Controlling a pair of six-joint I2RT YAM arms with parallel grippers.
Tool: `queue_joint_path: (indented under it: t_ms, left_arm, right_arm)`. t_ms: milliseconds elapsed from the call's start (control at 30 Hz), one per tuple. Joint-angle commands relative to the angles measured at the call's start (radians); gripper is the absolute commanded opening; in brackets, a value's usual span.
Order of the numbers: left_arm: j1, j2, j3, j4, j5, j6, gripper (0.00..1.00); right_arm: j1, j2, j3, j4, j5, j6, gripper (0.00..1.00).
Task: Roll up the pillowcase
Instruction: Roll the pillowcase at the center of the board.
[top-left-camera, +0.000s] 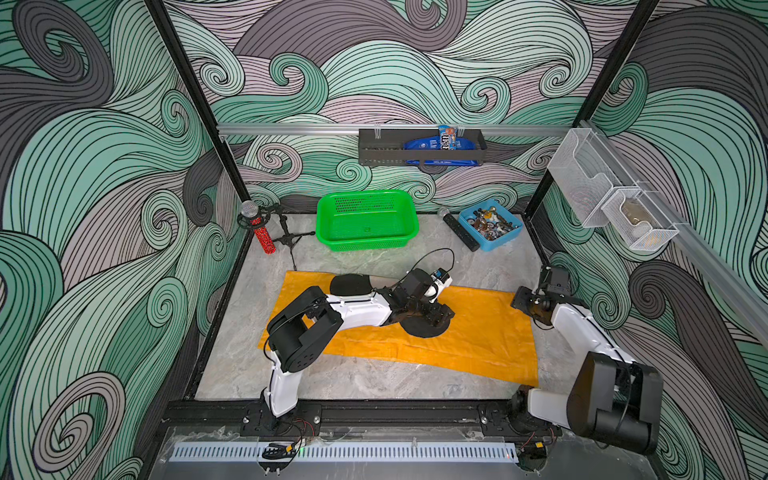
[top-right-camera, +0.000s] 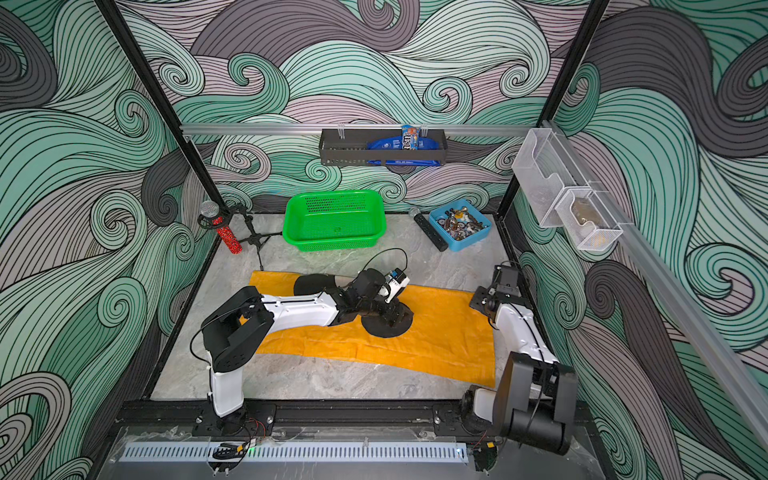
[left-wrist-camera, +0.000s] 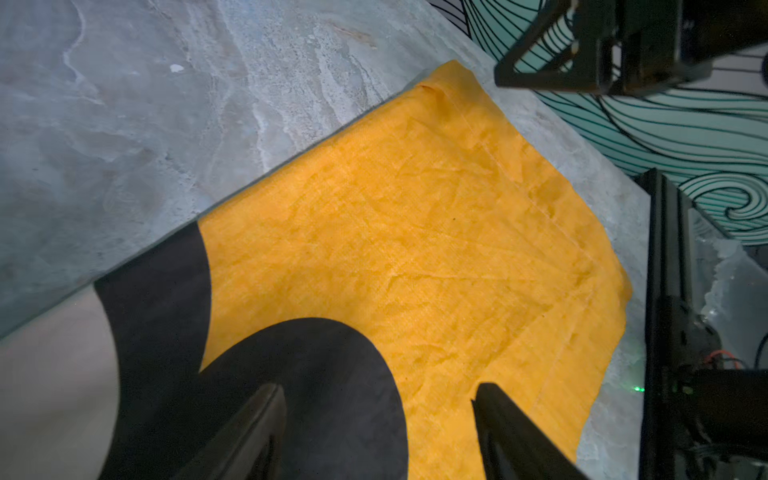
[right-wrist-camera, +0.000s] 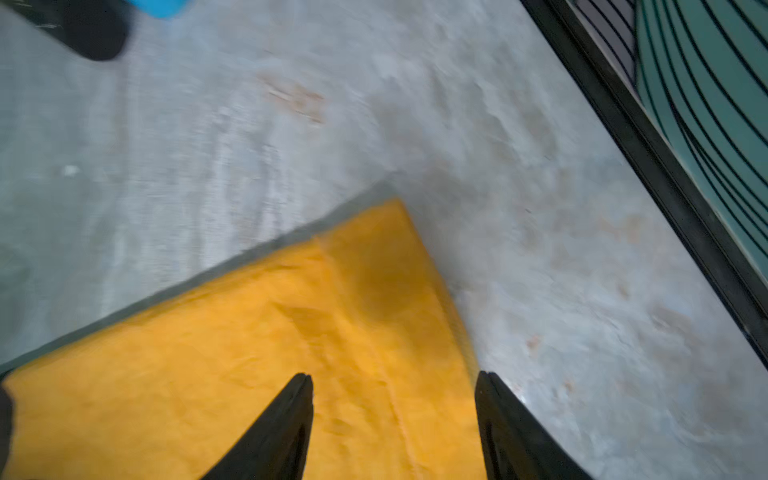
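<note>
The pillowcase (top-left-camera: 490, 345) is seen spread flat and unrolled across the marble table (top-left-camera: 374, 382). The left gripper (left-wrist-camera: 376, 388) is held over its black print with the jaws apart and nothing between them. The right gripper (right-wrist-camera: 394, 374) is likewise parted and empty at the cloth's far right corner. Behind, a green basket (top-left-camera: 365, 243) and a blue tray (top-left-camera: 494, 246) are set by the back wall.

Green basket (top-left-camera: 365, 243), blue bin (top-left-camera: 498, 245) of small parts, red microphone (top-left-camera: 262, 235), wall rack (top-left-camera: 378, 151)
</note>
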Motion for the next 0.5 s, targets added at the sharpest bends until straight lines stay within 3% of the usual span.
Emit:
queue_joint_path:
  t_ms: [0, 200, 267, 433, 467]
  left_arm:
    - [-0.005, 0.032, 0.047, 0.017, 0.072, 0.025, 0.77]
    - [-0.009, 0.089, 0.067, 0.008, 0.103, 0.031, 0.78]
    - [-0.012, 0.105, 0.076, 0.008, 0.111, 0.03, 0.84]
    - [-0.021, 0.119, 0.084, 0.024, 0.136, 0.018, 0.86]
    - [-0.023, 0.12, 0.085, 0.025, 0.14, 0.018, 0.94]
  right_arm:
    - [-0.056, 0.04, -0.007, -0.042, -0.018, 0.032, 0.64]
    - [-0.116, 0.103, -0.019, -0.045, -0.074, 0.024, 0.61]
    - [-0.134, 0.11, -0.02, -0.042, -0.077, 0.024, 0.6]
    - [-0.138, 0.189, 0.013, -0.041, -0.147, -0.018, 0.58]
    - [-0.138, 0.197, 0.015, -0.037, -0.147, -0.019, 0.57]
